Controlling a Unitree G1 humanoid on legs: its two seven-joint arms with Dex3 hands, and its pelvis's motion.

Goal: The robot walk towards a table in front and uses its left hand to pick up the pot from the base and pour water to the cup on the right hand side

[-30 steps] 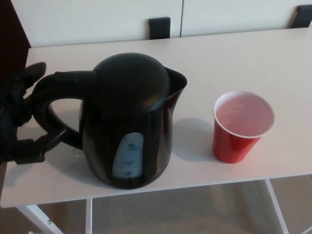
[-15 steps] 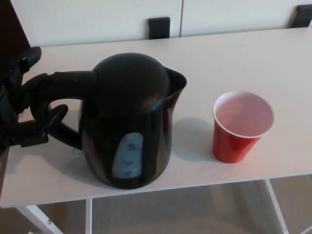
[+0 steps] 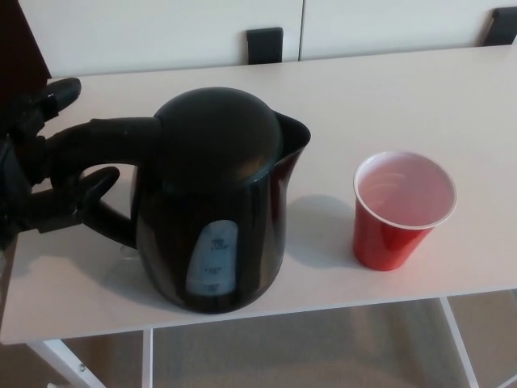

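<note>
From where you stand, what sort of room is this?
Probably an office or lab room, not a proper kitchen: a plain white table, pale panels behind it, and only a black electric kettle and red disposable cup.

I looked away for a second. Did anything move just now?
The left hand moved in on the kettle handle: its lower fingers, which hung below the handle a second ago, now hook through the loop. The grip does not look fully closed yet. The kettle, cup and table stayed where they were.

two dark brackets (image 3: 265, 44), perhaps handles on the pale panels.
</note>
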